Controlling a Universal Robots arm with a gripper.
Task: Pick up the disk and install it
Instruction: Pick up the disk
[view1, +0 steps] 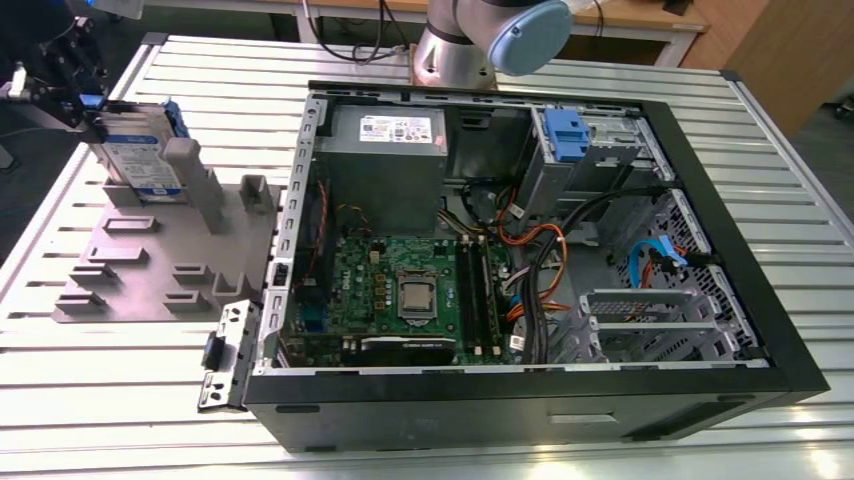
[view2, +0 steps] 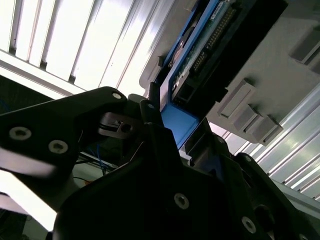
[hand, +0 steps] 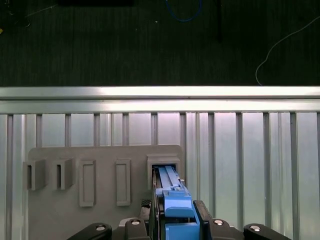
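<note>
Disk (view1: 144, 150) is standing upright in the grey fixture (view1: 134, 280), just off the open computer case (view1: 534, 405) on the exterior view's left, as the gripper (hand: 178, 225) is clamping its blue carrier frame (hand: 179, 206). It is not yet lifted out or installed.

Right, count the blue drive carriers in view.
2. One frames the disk in the grey stand at the exterior view's left; the other carrier sits in the computer case's drive bay. Others may be hidden.
</note>
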